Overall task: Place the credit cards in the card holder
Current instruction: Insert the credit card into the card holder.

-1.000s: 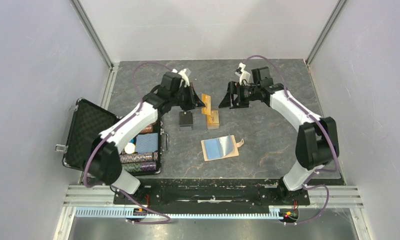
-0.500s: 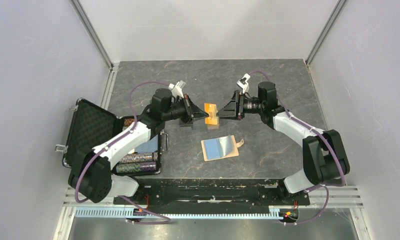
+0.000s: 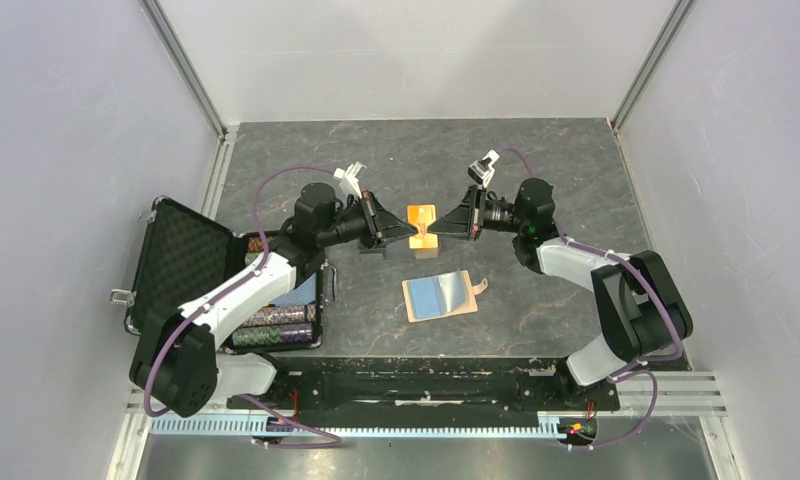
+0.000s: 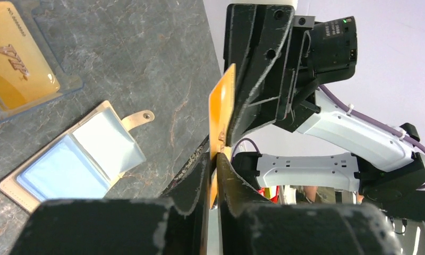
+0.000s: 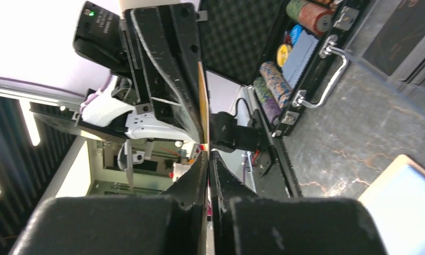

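Observation:
One orange credit card (image 3: 420, 218) hangs edge-up above the table between both arms. My right gripper (image 3: 435, 232) is shut on its right end; in the right wrist view the fingertips (image 5: 207, 154) pinch the thin card edge (image 5: 202, 106). My left gripper (image 3: 407, 233) is at the card's left end, its jaws (image 4: 212, 159) shut around the card (image 4: 222, 111). The card holder (image 3: 439, 296) lies open on the table nearer the arm bases, light-blue inside up, snap tab to the right. It also shows in the left wrist view (image 4: 77, 159).
An orange clear-lidded box (image 4: 19, 58) holding another orange card lies just below the held card. A small black box (image 3: 372, 245) sits beside it, partly under the left arm. The open black chip case (image 3: 186, 265) stands at the left edge.
The right gripper closed onto the card's right end. The left gripper's jaws stayed shut. Both arms have risen and drawn together around the card.

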